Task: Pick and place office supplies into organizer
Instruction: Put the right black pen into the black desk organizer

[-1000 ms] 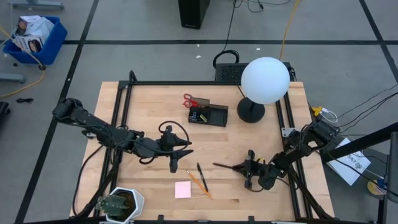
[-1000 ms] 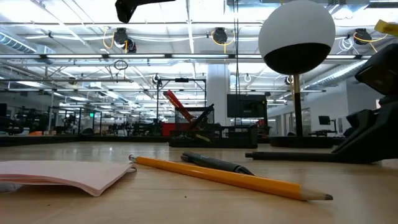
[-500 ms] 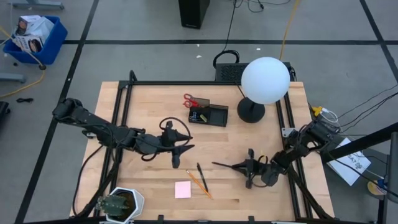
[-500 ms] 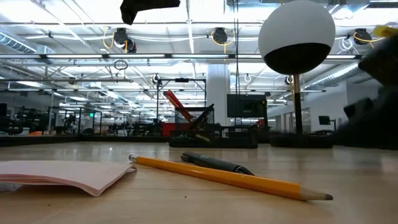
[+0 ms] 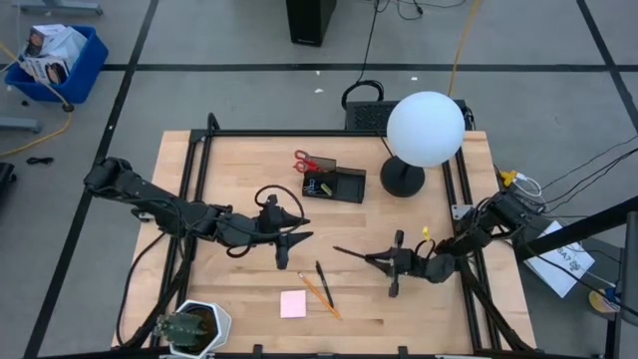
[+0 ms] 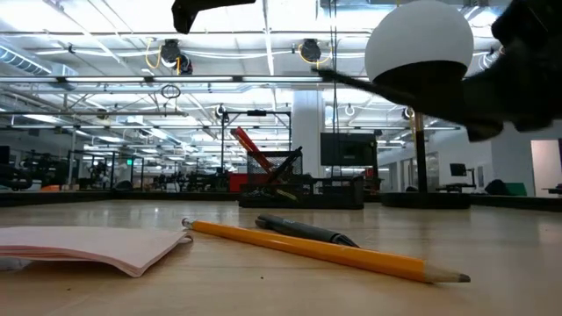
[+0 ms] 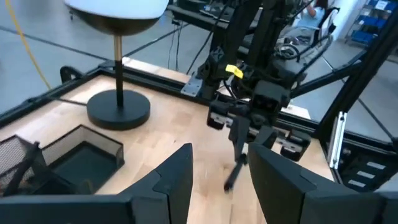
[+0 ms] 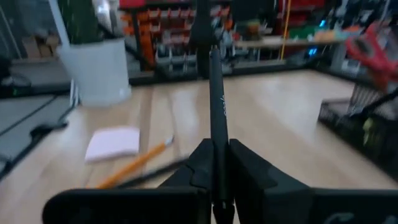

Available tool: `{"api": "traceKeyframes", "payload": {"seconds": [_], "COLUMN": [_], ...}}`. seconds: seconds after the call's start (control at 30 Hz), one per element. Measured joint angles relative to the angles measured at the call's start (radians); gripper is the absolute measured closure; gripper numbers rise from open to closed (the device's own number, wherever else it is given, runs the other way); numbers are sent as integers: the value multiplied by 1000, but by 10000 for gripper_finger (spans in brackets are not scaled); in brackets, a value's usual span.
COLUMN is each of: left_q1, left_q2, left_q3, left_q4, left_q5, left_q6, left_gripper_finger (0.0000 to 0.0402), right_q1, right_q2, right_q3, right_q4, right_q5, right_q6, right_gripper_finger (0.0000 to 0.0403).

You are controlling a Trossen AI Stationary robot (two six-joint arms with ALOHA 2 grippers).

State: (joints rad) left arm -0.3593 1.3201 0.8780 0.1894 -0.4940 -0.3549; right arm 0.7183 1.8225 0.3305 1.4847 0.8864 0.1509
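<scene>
My right gripper (image 5: pixel 384 261) is shut on a black pen (image 5: pixel 354 255) above the table's right middle; the low view shows the pen (image 6: pixel 369 83) high above the wood. My left gripper (image 5: pixel 297 244) hovers open at mid-table, touching nothing. An orange pencil (image 5: pixel 317 292), a second black pen (image 5: pixel 322 279) and the pink sticky pad (image 5: pixel 292 303) lie flat near the near edge. The black organizer (image 5: pixel 334 183) stands at the far middle, with red-handled scissors (image 5: pixel 309 162) stuck in its back section. My right gripper pinches the black pen between its two fingers near one end (image 8: pixel 216 163). The fingers come level from the table's right side and the pen runs on forward past their tips (image 8: pixel 214 93). It is lifted clear of the table, pointing toward the left edge, slightly tilted.
A lamp with a white globe (image 5: pixel 426 128) and round black base (image 5: pixel 402 179) stands right of the organizer. A white plant pot (image 5: pixel 194 327) sits at the near left corner. Black frame rails (image 5: pixel 189 199) run along the table's sides. Bare wood lies between the two grippers.
My right gripper has risen from the table with the black pen, which lay on the wood a second ago and is now lifted clear, and has moved a little toward the left and far edges. My left gripper has drifted slightly toward the far edge.
</scene>
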Motion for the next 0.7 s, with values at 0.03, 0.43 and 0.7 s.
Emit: {"api": "traceKeyframes", "payload": {"seconds": [0.03,0.43,0.7], "left_q1": [0,6,6], "left_q2": [0,0,0], "left_q3": [0,0,0], "left_q4": [-2,-1,-5], "left_q5": [0,-4,-4], "left_q6": [-13,-12,-13], "left_gripper_finger": [243,243,243], "right_q1": [-9,-176,-247], "right_q2": [0,-1,-1], "right_q3": [0,109,220], "right_q4": [29,82,82], "right_q5": [-1,-195,-308], "right_q6": [-24,-162,-277], "right_gripper_finger": [378,378,378]}}
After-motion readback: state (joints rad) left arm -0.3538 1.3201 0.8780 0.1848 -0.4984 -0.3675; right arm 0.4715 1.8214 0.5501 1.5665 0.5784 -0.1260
